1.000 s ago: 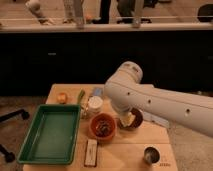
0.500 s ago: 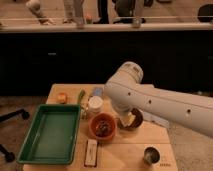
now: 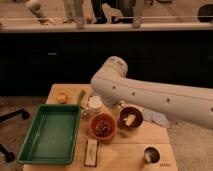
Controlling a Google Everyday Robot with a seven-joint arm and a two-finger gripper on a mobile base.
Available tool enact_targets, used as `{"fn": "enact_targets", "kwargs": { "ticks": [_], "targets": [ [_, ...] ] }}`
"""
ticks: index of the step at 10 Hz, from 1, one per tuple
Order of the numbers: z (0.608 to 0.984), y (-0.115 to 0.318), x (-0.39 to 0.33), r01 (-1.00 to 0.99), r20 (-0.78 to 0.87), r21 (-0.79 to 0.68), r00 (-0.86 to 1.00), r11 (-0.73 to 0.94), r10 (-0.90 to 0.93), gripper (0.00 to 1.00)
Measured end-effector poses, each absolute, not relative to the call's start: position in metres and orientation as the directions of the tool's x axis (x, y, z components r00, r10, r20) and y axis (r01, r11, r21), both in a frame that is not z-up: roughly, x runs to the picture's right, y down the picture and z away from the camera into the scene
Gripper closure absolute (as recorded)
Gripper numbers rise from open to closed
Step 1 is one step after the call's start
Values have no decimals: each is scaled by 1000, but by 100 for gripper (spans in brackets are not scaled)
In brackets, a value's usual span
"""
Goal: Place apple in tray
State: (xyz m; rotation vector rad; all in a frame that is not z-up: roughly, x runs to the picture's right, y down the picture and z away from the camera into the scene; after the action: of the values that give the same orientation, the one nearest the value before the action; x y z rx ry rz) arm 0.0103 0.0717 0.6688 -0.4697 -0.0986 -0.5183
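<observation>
**Apple still outside tray; arm moving over the desk**

Nearest the viewer, just right of the tray's (image 3: 50, 136) near corner, a flat black-and-white object (image 3: 91, 152) lies on the desk (image 3: 125, 147). A small metal cup (image 3: 149, 155) stands well right of it. The tray, green and raised at the rim, sits on the desk's left side, and nothing is seen inside it.

Just right of the tray's far half stands an orange bowl (image 3: 103, 126) with dark contents. A brown bowl (image 3: 131, 118) is beyond it to the right, and a white-lidded jar (image 3: 94, 104) is near the tray's far right corner.

The apple (image 3: 62, 97) rests on the desk just beyond the tray's far rim, towards its left end. It lies free and well apart from the robot. A slim green item (image 3: 80, 96) lies right of it.

The white arm (image 3: 150, 95) reaches in from the right, its elbend raised above the jar and bowls. The gripper is hidden beneath this arm, right of the tray's far corner. Its jaws are judged to stand apart, holding nothing, since the apple lies untouched.

Change noted: the arm has moved left. Apple and tray stand as they did a second ago.

Judgement: the task is at its outset. The approach to the apple is just begun, so grasp, lift and a short carry over the far rim all remain. The green item and the jar crowd the apple's right side, so approaching from there risks a knock.
</observation>
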Motion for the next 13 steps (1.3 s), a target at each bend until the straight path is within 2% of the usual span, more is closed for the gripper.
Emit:
{"fn": "enact_targets", "kwargs": {
  "ticks": [3,13],
  "targets": [
    [691,50,-29,554,224,-418,831,720,-509,20],
    [721,41,-90,653,261,-453,748,607,-610,20]
  ]
}}
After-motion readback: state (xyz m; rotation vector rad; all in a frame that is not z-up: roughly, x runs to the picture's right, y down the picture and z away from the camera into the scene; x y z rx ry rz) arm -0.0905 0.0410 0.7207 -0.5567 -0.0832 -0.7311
